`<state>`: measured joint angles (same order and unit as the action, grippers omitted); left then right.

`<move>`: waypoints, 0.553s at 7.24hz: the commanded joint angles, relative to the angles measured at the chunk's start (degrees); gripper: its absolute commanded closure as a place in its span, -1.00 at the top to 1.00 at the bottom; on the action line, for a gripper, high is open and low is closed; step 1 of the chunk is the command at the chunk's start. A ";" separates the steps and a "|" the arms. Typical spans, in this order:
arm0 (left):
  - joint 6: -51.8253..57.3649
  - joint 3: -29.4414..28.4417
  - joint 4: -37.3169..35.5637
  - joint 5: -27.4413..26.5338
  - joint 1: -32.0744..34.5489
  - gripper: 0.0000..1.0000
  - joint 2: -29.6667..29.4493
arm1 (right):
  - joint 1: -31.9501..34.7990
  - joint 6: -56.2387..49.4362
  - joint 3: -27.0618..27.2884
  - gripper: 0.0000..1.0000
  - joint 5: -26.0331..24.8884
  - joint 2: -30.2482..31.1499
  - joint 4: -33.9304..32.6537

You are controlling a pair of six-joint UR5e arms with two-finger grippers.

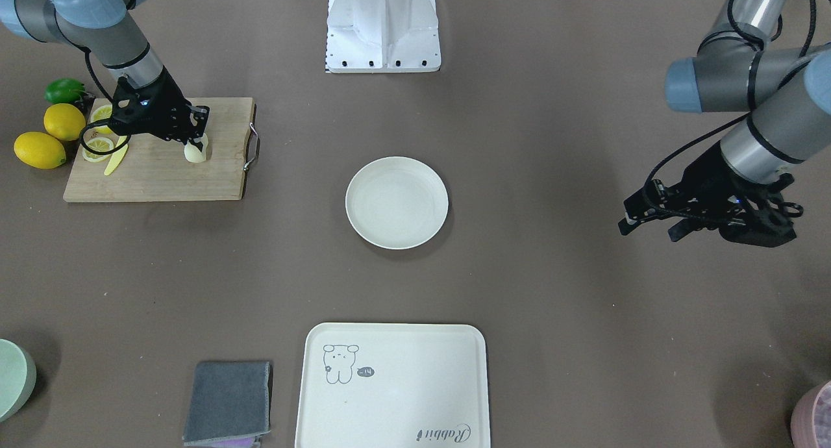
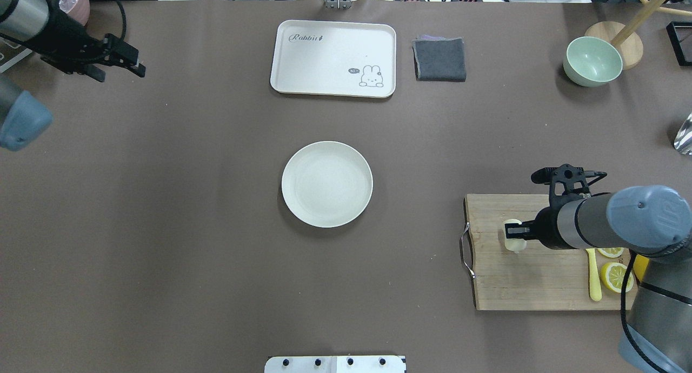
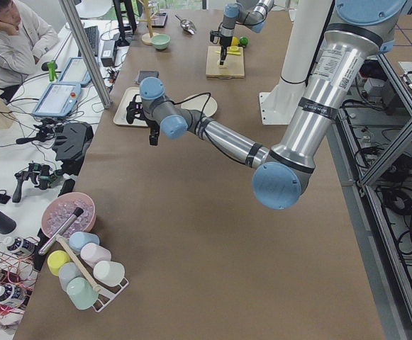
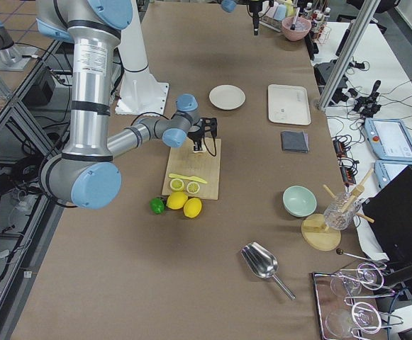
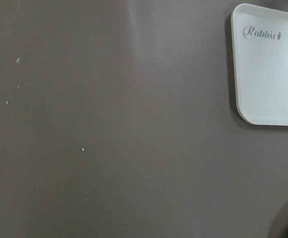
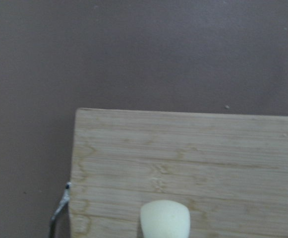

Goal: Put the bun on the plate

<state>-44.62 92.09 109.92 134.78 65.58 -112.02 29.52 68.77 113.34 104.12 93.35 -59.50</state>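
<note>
The brown table (image 1: pixel 552 143) carries a wooden board (image 1: pixel 162 175) on the robot's right side. The bun (image 1: pixel 194 153) is there, at the board's end nearest the plate (image 1: pixel 354 221). The right gripper (image 1: pixel 197 141) reaches from above, jaws apparently pinched on the bun's sides, a hold suited to a straight lift; whether the bun touches the wood I cannot tell. The plate sits mid-table, well apart from the board, so a carry across is probably next. The left gripper (image 1: pixel 649 230) hangs spread, holding nothing, far on the other side, out of the way
</note>
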 commanded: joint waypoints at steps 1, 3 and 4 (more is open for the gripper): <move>24.62 -0.50 -13.97 0.49 11.09 0.95 2.23 | 0.18 1.70 -0.40 -0.69 -0.50 -12.68 -13.28; 49.62 -3.13 -24.01 -3.88 21.48 0.95 4.09 | -0.34 6.63 -1.19 -0.68 -1.81 -22.82 -22.30; 54.94 -3.75 -25.79 -7.31 25.00 0.95 7.74 | -1.30 8.73 -3.81 -0.68 -2.95 -27.65 -23.90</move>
<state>0.26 89.42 88.04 131.29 85.47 -107.50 29.12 74.90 111.82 102.51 71.96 -79.96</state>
